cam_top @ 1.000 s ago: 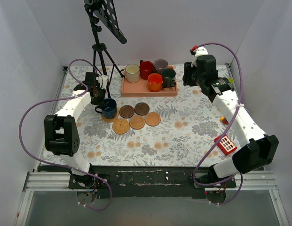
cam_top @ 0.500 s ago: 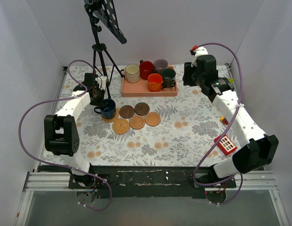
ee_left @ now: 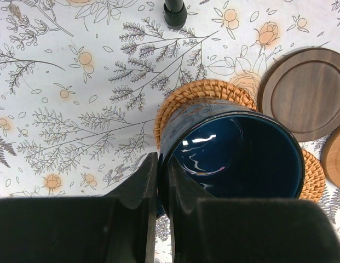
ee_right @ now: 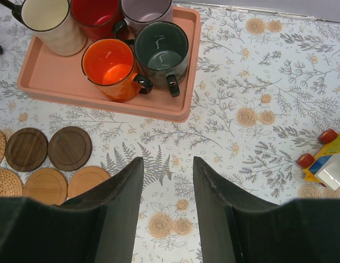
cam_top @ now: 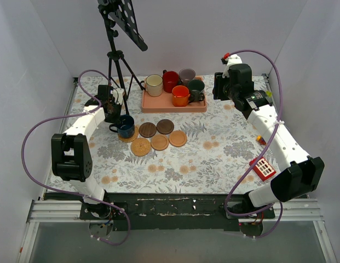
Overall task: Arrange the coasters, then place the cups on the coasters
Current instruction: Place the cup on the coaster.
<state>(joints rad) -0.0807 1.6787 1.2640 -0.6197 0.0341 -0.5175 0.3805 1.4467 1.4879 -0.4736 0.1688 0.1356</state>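
Note:
The navy blue cup stands on a woven coaster. My left gripper is shut on its rim, one finger inside and one outside. To the right of it lie two dark brown coasters, two tan ones and another woven one. The cream, red, grey-lilac, orange and dark green cups stand in the pink tray. My right gripper hangs open and holds nothing, right of the tray.
A black tripod stand rises at the back left, one foot just beyond the navy cup. A toy car and a red-and-white block lie at the right side of the floral tablecloth.
The left gripper and the navy cup have shifted a touch to the left. The right arm has not moved.

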